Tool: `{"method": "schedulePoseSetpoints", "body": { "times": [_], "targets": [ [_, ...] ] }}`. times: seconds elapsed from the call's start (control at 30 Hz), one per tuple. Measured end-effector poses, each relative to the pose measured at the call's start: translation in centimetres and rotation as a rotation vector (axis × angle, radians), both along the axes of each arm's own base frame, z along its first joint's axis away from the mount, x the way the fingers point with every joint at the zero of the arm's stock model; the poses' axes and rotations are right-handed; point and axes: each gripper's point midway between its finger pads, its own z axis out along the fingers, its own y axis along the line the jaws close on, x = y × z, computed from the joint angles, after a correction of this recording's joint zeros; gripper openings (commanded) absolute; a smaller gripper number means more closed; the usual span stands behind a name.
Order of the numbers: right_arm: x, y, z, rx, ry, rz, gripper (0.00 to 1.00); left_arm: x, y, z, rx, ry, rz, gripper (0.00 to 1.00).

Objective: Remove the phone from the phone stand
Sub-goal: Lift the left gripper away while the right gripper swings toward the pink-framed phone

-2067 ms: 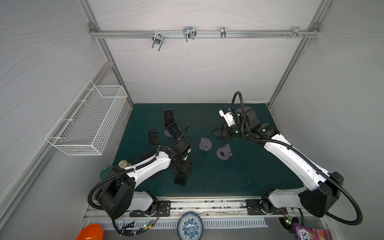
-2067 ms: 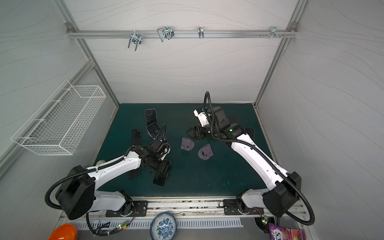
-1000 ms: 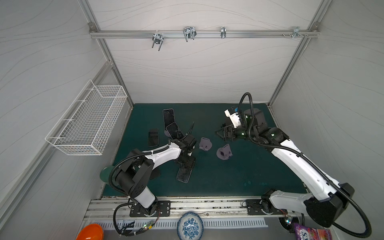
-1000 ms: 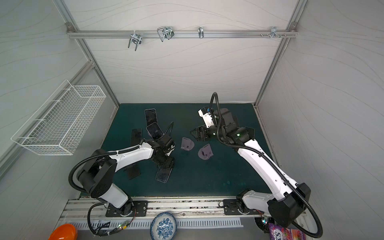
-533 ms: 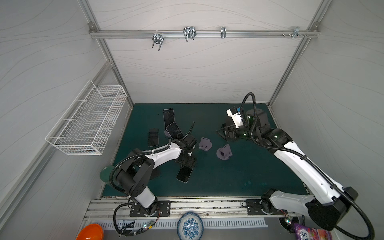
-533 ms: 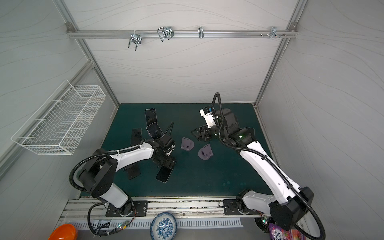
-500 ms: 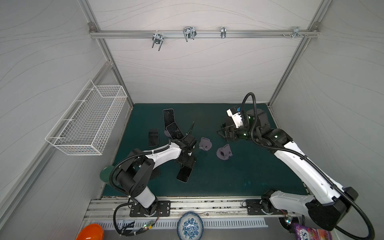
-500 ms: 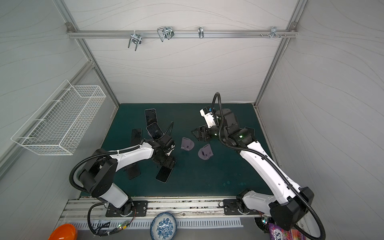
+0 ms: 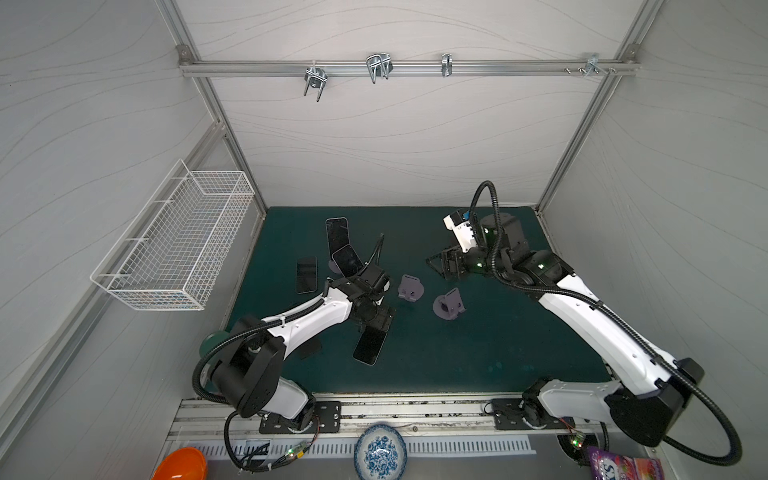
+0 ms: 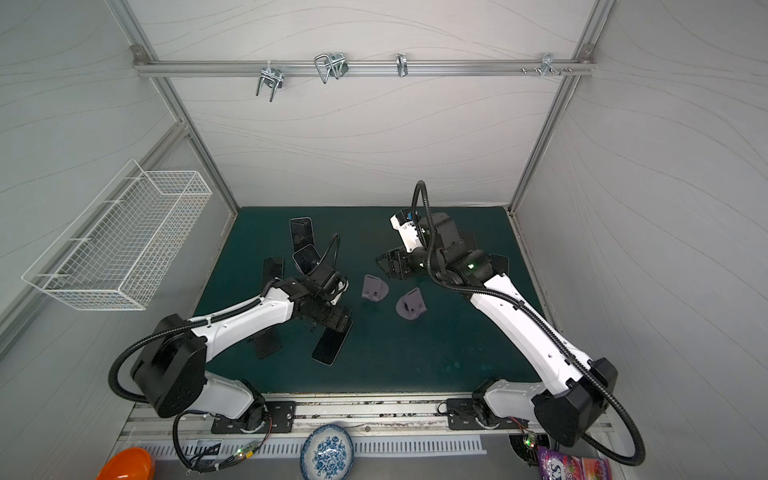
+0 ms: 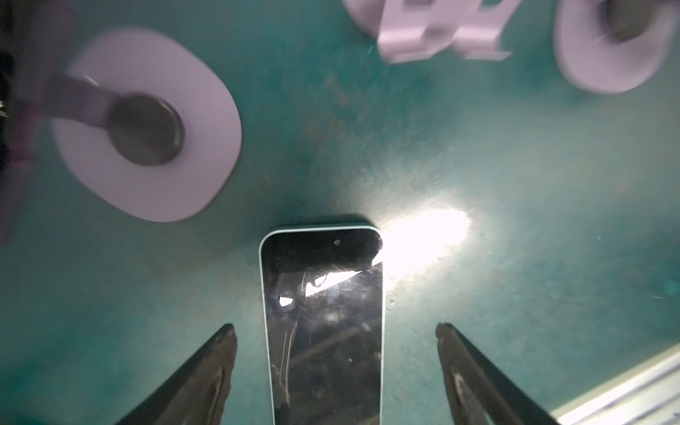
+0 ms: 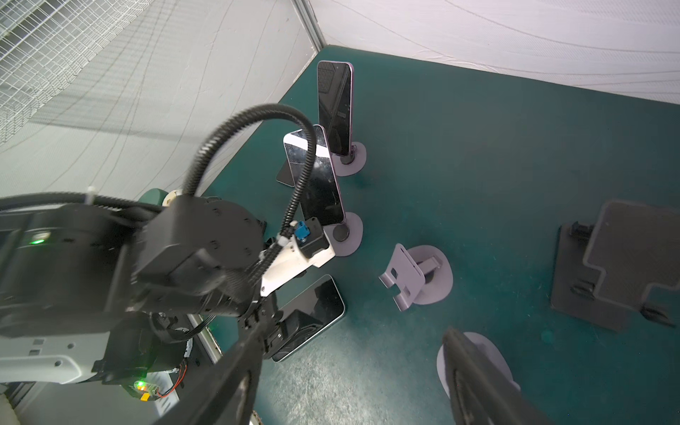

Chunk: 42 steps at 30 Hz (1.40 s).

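Two phones stand on lilac phone stands at the back left: a tall one [image 9: 336,237] [image 12: 335,106] and a lower one [image 9: 348,259] [image 12: 320,180]. Two empty stands [image 9: 409,287] [image 9: 449,305] sit mid-mat. A dark phone [image 9: 370,347] [image 10: 330,347] [image 11: 323,323] lies flat on the green mat. My left gripper [image 9: 376,322] [image 11: 335,327] is open just above its near end, fingers clear of both edges. My right gripper [image 9: 442,266] [image 12: 353,333] hangs open and empty above the mat beside one empty stand's base [image 12: 478,357].
Another phone [image 9: 306,274] lies flat at the left, and one [image 9: 309,349] lies partly under my left arm. A dark grey plate [image 12: 625,265] rests at the right. A wire basket [image 9: 174,241] hangs on the left wall. A bowl [image 9: 380,453] sits off the mat in front.
My left gripper has opened and let go of the dark phone, which now lies flat on the mat. The right arm has drifted slightly right and back.
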Motion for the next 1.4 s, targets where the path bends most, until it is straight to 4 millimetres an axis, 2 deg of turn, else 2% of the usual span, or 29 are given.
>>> {"method": "schedulePoseSetpoints", "body": {
  "times": [0.37,0.53,0.7,0.87,1.0,1.13,1.3,1.4],
  "targets": [
    [1.1,3.6,1.3,-0.035,-0.043,0.045,0.78,0.8,0.0,4.6,-0.059,-0.164,-0.044,0.87],
    [1.3,4.9,2.5,-0.03,-0.072,0.058,0.78,1.6,0.3,8.1,-0.077,-0.278,-0.039,0.87],
    [1.4,6.7,3.2,-0.034,-0.085,0.076,0.77,1.5,2.0,12.6,-0.105,-0.437,0.009,0.88],
    [1.3,9.2,3.5,-0.046,-0.097,0.099,0.77,0.9,5.0,16.2,-0.113,-0.562,0.096,0.89],
    [1.2,11.7,3.6,-0.051,-0.105,0.117,0.77,0.0,7.6,17.2,-0.088,-0.591,0.175,0.89],
    [1.5,14.3,3.2,-0.053,-0.105,0.132,0.77,-1.2,9.4,17.5,-0.072,-0.588,0.23,0.89],
    [2.9,17.4,2.2,-0.058,-0.111,0.151,0.8,-2.1,10.9,18.0,-0.064,-0.607,0.296,0.89],
    [3.9,19.0,1.2,-0.067,-0.123,0.166,0.82,-2.3,11.7,17.7,-0.033,-0.592,0.329,0.89]
  ]
}}
